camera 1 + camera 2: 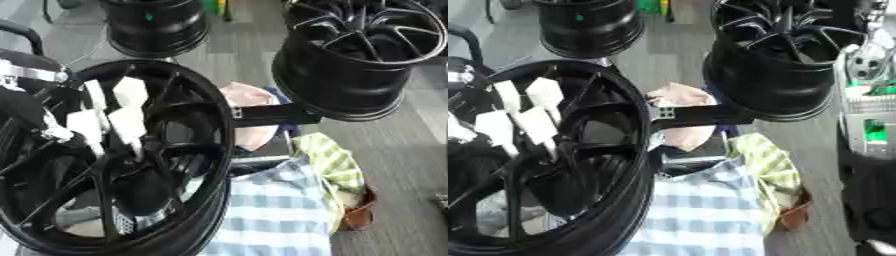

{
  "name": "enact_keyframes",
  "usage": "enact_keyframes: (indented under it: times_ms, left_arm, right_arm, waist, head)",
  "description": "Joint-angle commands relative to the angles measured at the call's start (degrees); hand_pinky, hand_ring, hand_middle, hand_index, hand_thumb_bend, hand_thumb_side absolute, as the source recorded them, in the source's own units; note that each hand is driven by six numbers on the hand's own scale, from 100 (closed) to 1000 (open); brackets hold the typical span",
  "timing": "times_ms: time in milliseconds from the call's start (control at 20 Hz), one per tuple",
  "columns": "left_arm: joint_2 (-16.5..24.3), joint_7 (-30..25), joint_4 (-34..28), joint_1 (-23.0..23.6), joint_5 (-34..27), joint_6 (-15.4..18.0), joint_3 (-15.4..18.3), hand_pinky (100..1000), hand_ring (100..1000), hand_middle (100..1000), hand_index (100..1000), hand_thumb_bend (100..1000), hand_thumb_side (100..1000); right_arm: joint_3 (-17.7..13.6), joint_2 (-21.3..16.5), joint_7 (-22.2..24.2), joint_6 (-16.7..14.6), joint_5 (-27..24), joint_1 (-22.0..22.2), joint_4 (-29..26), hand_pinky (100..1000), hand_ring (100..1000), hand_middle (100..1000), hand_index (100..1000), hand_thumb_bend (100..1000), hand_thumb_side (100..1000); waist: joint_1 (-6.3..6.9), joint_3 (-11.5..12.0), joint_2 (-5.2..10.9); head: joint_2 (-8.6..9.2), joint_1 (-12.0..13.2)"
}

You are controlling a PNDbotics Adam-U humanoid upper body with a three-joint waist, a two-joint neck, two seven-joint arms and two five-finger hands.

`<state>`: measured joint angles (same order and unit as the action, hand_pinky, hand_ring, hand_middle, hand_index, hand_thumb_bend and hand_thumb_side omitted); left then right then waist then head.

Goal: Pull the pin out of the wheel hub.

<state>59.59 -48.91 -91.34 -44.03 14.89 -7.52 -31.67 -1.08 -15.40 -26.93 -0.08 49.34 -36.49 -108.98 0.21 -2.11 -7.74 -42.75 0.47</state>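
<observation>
Left eye view: wheel hub (pixel 175 165) fills the lower left, a black spoked rim tilted toward the camera. Left hand (pixel 109 117) is reached in among the spokes, to the left of the white pegs (pixel 131 95) bunched near the hub's centre. Which of them is the pin to pull cannot be made out, so whether the hand has hold of it is unclear. Right hand shows at the right edge of the right eye view. Two more black rims (pixel 776 65) hang behind. Step judged: reaching for the pin; next calls for closing on it and drawing straight outward.

Workshop, black wheel rims (pixel 359 55) on stands
</observation>
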Motion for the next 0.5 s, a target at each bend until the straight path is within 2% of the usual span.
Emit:
enact_keyframes:
  times_ms: [50, 500]
  left_arm:
    - [0.60, 0.18, 0.51, -1.27, 0.99, -0.29, -0.16, 755, 704, 605, 772, 551, 499]
    - [-0.20, -0.74, 1.47, -1.44, 2.26, 0.38, -0.79, 742, 678, 582, 755, 538, 435]
  right_arm:
    - [-0.56, -0.61, -0.31, -0.01, -0.35, -0.62, -1.07, 754, 736, 697, 821, 100, 323]
    - [-0.78, -0.61, -0.99, 0.01, -0.60, -0.40, -1.24, 754, 735, 696, 820, 100, 331]
  waist:
    - [0.04, -0.10, 0.64]
    - [-0.02, -0.11, 0.54]
  head:
    - [0.51, 0.03]
    - [0.53, 0.09]
